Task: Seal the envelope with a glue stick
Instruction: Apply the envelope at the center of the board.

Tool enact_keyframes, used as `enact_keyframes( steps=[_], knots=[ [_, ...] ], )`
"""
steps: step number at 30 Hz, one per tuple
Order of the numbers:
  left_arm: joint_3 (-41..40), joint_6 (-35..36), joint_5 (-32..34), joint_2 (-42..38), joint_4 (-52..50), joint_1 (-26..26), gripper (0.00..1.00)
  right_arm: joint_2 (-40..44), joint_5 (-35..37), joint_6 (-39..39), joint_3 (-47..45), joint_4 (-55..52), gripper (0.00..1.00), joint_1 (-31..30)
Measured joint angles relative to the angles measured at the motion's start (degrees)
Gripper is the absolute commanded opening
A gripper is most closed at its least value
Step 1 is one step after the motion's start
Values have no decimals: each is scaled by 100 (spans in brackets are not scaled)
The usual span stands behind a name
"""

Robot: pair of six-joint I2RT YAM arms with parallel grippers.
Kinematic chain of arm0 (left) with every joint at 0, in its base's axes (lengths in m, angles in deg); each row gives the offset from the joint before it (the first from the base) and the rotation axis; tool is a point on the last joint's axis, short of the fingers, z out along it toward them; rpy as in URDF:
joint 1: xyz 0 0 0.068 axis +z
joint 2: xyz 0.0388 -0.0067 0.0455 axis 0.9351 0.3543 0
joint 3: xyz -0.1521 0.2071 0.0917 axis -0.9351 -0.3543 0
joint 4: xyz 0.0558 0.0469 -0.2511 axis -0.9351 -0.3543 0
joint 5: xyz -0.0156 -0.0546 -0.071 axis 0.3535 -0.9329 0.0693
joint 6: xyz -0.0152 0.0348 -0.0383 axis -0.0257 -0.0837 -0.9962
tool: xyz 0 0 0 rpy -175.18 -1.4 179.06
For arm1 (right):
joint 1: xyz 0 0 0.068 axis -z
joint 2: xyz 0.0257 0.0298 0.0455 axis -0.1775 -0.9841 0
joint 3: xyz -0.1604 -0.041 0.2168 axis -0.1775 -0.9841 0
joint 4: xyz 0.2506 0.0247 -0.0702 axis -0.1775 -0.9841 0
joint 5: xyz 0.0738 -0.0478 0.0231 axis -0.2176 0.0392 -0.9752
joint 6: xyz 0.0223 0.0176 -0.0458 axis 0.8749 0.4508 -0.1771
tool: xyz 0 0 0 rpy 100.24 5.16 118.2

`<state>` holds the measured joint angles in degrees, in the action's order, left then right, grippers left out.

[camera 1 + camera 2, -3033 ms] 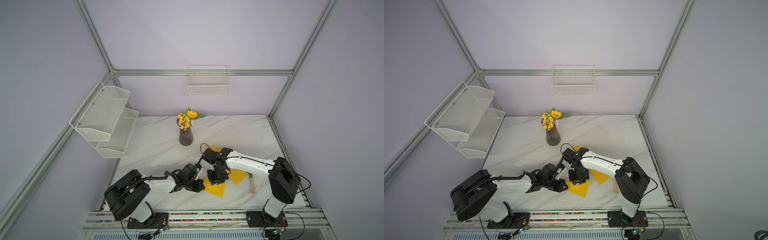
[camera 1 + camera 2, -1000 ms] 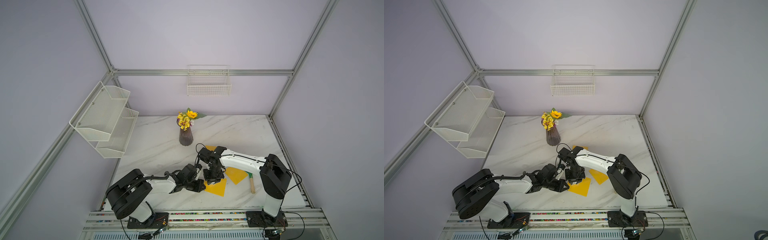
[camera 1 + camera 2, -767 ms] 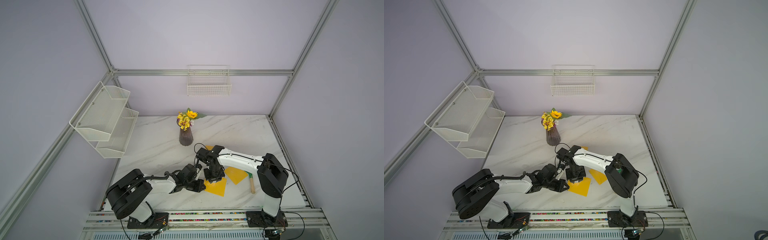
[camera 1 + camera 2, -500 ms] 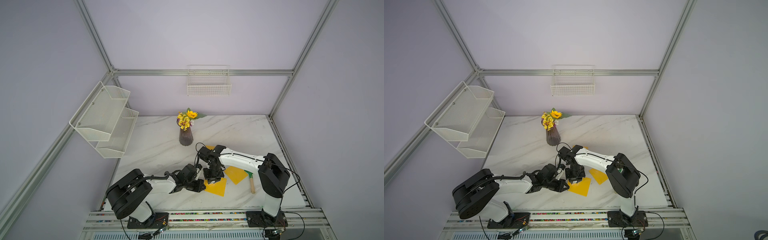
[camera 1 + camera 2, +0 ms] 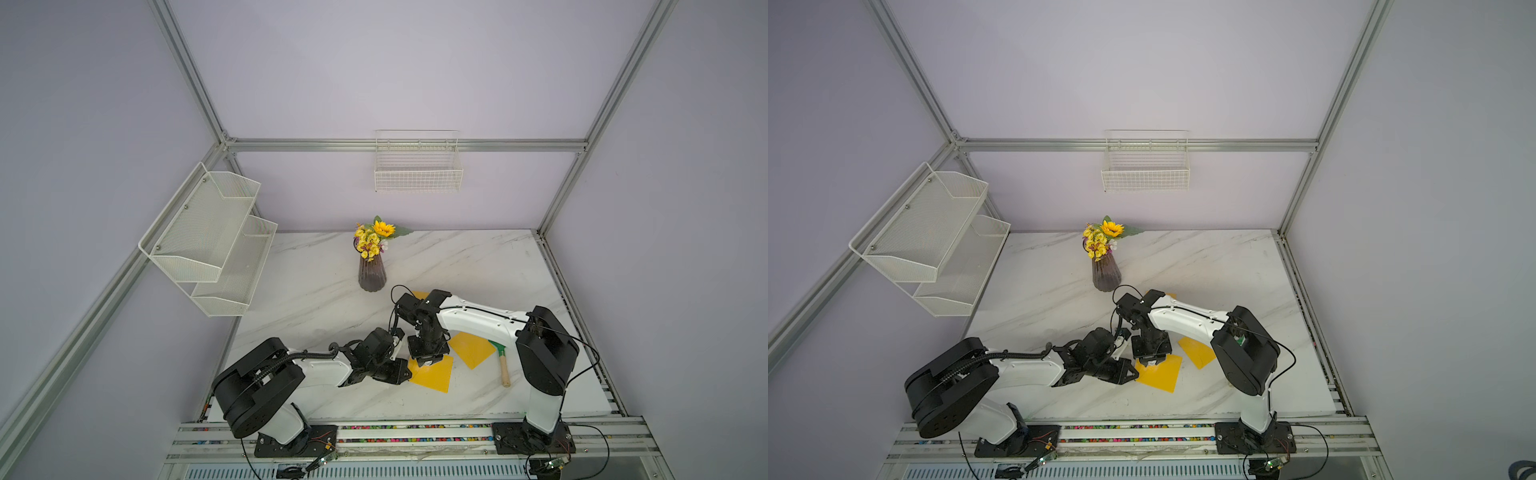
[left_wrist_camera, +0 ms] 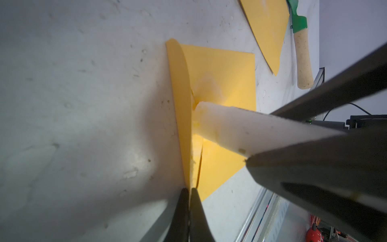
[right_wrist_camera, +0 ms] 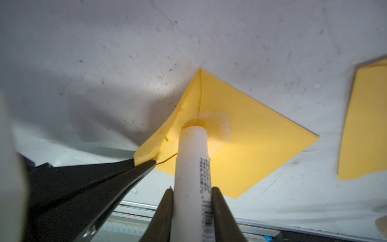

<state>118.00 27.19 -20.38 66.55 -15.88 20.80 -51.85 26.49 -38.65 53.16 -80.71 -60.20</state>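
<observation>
Since three seconds ago the right arm's elbow has swung in toward the middle of the bench [image 5: 311, 299] and its wrist has edged closer to the left arm, while the yellow envelope [image 7: 251, 142] lies where it did. Right pincer [image 7: 192, 189] is clamped on the glue stick [image 7: 191, 155], one finger on each side of the white barrel at the printed label, holding it tip-down and nearly upright. That tip presses on the envelope just beside the crease of its flap [image 7: 167, 125], with a pale glue smear [image 7: 219, 123] around it. Left pincer [image 6: 189, 190] is pressed together on the flap's corner, holding it lifted off the envelope's body. Just beside the envelope, on the right arm's side, lies a second yellow sheet [image 5: 473, 349], and a green rake [image 5: 500, 361] with a wooden handle lies along its outer edge. Farther back stands a dark vase [image 5: 372, 274] of yellow flowers. A wire basket [image 5: 417, 174] hangs on the back wall and a two-tier mesh shelf [image 5: 208, 237] on the side wall.
</observation>
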Motion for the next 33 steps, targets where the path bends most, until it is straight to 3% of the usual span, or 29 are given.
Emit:
enact_keyframes(
  steps=[3, 12, 21, 29, 33],
  knots=[
    [0, -2, 2, 0, 2, 0, 1, -2, -39, 11, 9, 13, 0, 7],
    [0, -2, 7, 0, 17, 0, 1, -131, 857, 2, 214, -492, 0, -15],
    [0, -2, 4, 2, 20, 0, 1, -81, -11, -50, 109, -125, 0, 101],
    [0, 2, 7, 2, 20, 0, 1, -131, 605, -57, 212, -428, 0, 151],
    [0, 2, 4, 2, 24, 0, 1, -142, 323, -142, 219, -328, 0, 201]
  ],
)
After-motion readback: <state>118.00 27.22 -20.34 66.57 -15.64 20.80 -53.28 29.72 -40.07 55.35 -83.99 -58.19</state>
